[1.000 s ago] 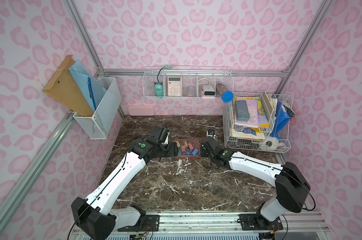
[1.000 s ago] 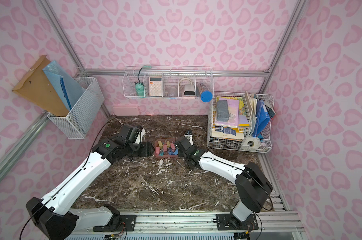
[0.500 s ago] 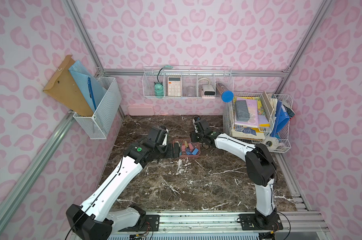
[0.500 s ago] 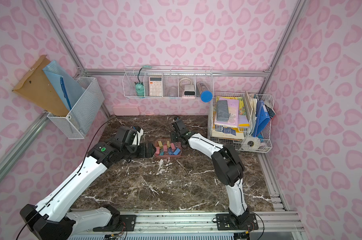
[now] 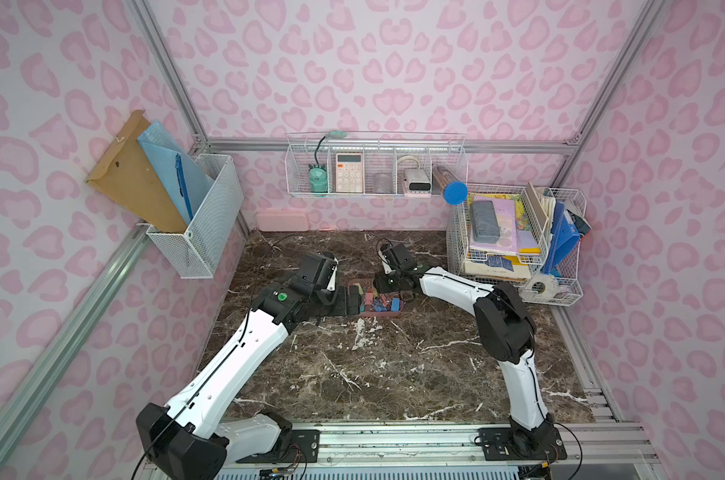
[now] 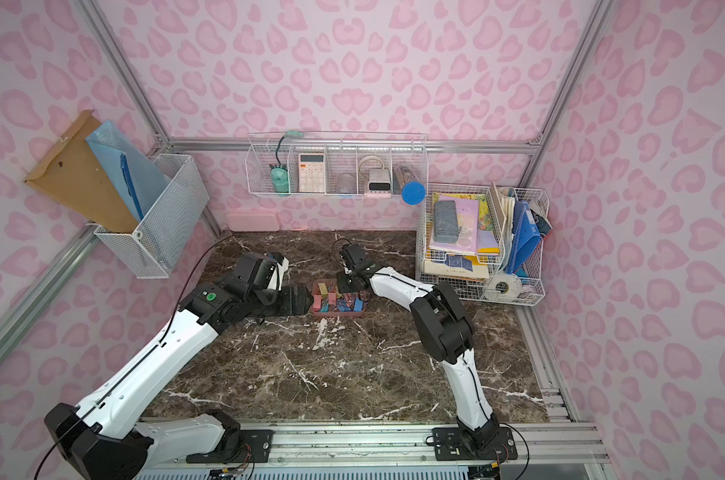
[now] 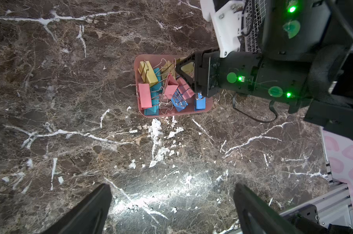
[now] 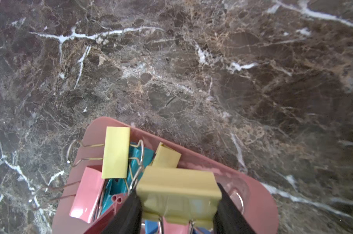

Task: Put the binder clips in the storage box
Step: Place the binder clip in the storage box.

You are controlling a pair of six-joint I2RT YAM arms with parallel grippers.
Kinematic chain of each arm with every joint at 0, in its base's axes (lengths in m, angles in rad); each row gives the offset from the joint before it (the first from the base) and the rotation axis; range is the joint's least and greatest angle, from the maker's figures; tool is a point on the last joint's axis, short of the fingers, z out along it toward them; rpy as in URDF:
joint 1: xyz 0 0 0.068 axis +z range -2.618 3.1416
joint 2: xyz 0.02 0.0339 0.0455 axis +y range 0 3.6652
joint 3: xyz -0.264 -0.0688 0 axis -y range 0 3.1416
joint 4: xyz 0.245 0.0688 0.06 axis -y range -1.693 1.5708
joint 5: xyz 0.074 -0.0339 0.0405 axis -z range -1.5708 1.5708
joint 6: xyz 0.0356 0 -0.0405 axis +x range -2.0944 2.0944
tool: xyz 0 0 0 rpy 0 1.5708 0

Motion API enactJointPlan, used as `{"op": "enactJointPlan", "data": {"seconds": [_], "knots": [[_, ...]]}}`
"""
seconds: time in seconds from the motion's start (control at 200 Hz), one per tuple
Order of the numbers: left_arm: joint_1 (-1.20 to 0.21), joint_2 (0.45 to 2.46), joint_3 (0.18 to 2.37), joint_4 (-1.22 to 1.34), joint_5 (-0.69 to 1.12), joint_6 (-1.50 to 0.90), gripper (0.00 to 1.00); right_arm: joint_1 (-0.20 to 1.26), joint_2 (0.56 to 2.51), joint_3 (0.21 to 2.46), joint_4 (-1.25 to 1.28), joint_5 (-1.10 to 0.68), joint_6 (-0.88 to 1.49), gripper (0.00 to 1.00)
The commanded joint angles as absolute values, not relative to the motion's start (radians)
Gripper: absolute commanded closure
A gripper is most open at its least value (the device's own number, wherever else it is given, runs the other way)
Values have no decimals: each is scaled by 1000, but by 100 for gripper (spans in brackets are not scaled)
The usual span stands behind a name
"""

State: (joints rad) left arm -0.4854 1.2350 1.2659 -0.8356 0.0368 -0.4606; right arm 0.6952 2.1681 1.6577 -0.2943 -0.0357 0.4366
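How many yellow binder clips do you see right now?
3. One yellow clip lies flat in the storage box, a second leans beside it, and the third is held in the right claw over the box. Others may be buried.

a calculator [image 5: 348,172] is standing in the wall basket [image 5: 296,170]; a pink case [image 5: 282,220] is lying at the table's [image 5: 373,374] back edge.

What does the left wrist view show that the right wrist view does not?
Only the left wrist view: the whole storage box, the right gripper from outside, and the left gripper, open and empty. Only the right wrist view: the yellow clip up close, clamped between the right gripper's fingers. Both: pink, teal and yellow clips piled in the box on the marble table.
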Motion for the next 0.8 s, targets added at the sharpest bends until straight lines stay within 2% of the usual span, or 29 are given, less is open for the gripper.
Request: {"op": "enactJointPlan", "data": {"seconds": [0.0,0.095,0.34,0.631,0.791], "knots": [[-486,1242,1277,-832,44,-448,0,707,2160,1651,-353,-15,421,56],[-486,1249,1285,-830,48,-448,1,715,2154,1653,-356,1,412,46],[-486,1240,1278,-831,33,-451,1,718,2126,1685,-371,12,419,31],[-486,1170,1248,-808,-18,-446,1,718,2010,1689,-375,55,433,26],[-486,1037,1183,-745,-101,-404,1,737,1796,1540,-281,158,426,25]]}}
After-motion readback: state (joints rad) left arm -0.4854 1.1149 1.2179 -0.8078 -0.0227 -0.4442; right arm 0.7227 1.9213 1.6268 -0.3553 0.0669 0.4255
